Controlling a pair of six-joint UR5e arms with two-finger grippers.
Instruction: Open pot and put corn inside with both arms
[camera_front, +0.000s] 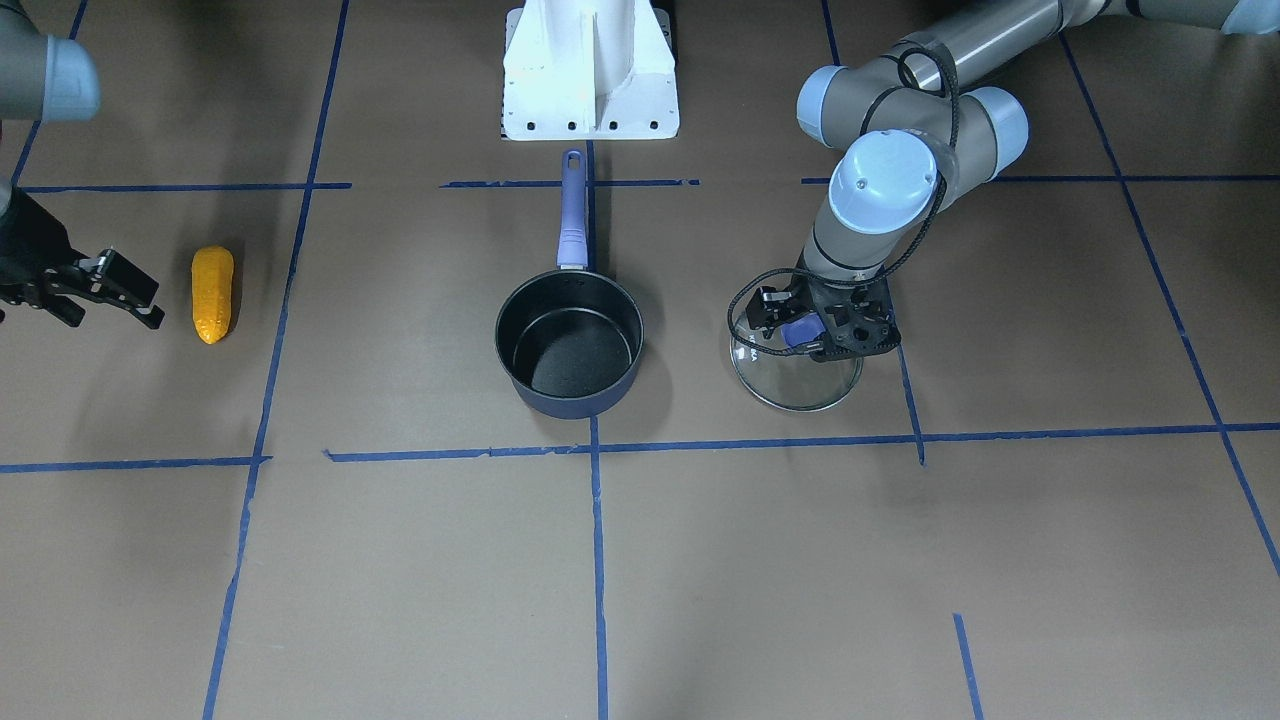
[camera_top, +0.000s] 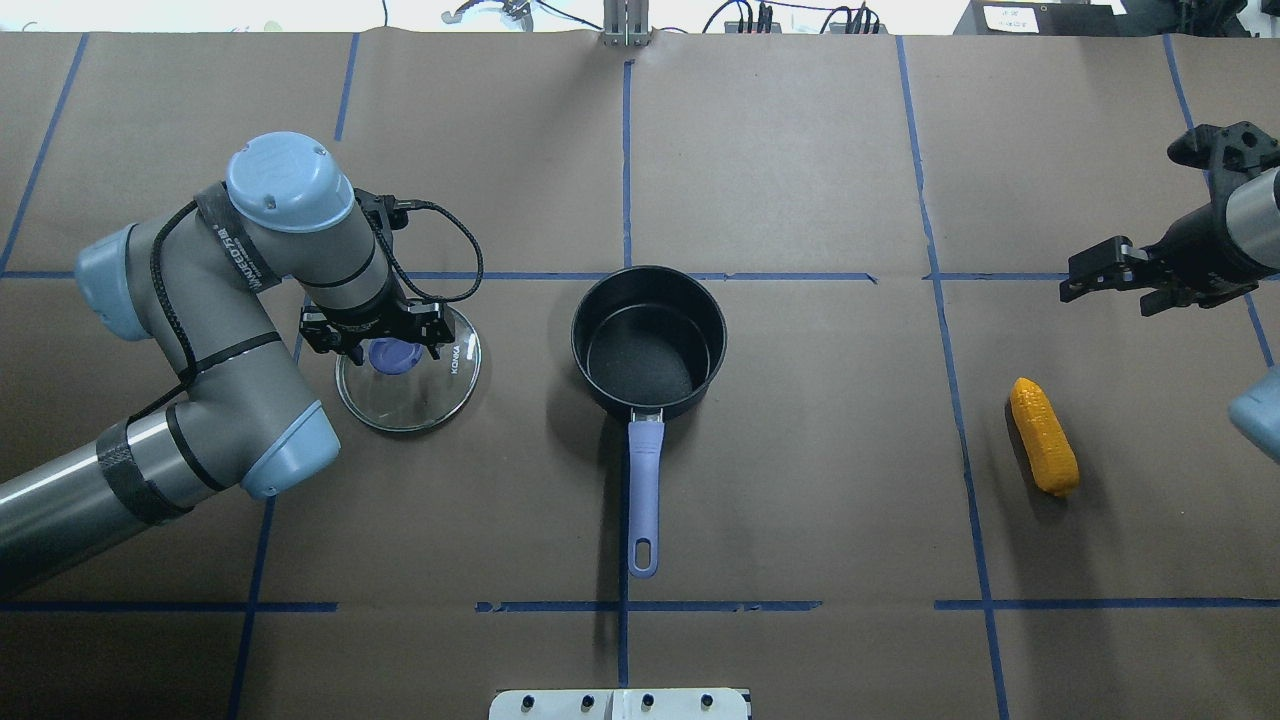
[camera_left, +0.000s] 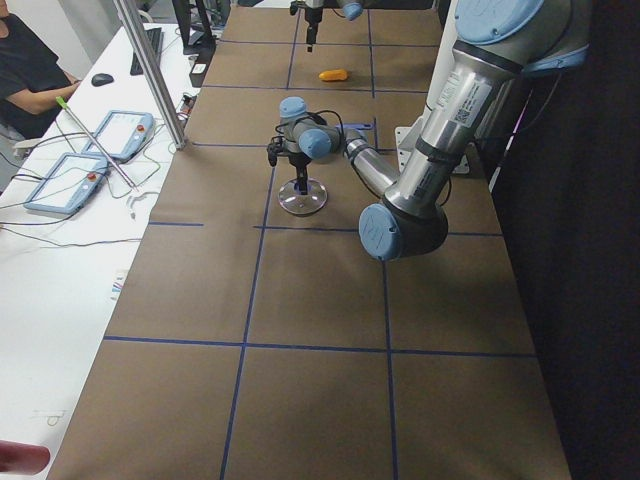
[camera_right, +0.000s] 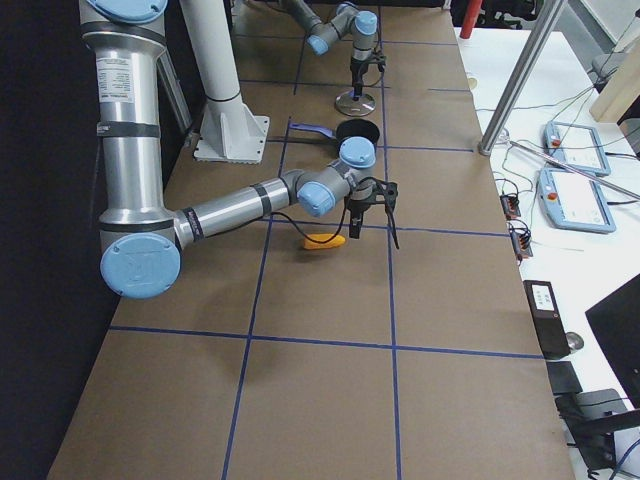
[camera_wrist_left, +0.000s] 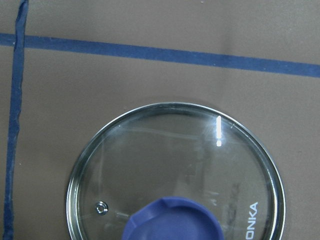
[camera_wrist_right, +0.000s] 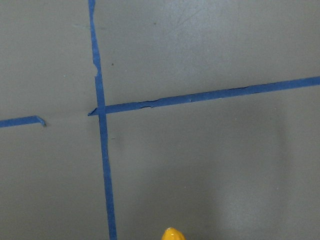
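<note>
The dark navy pot (camera_front: 570, 345) stands open in the table's middle, its purple-blue handle (camera_top: 645, 480) pointing toward the robot base. The glass lid (camera_top: 410, 385) with a purple knob (camera_wrist_left: 175, 220) lies flat on the table to the pot's left in the overhead view. My left gripper (camera_top: 385, 345) hangs just over the knob, and its jaws look open on either side of it. The orange-yellow corn (camera_top: 1043, 450) lies on the table at the right. My right gripper (camera_top: 1085, 278) is open and empty, beside the corn on its far side; only the corn's tip (camera_wrist_right: 172, 234) shows in the right wrist view.
The white pedestal base (camera_front: 590, 80) stands at the robot's edge behind the pot handle. Blue tape lines (camera_front: 596, 560) mark a grid on the brown table. A side bench with teach pendants (camera_left: 65, 180) and a seated person runs along the far edge.
</note>
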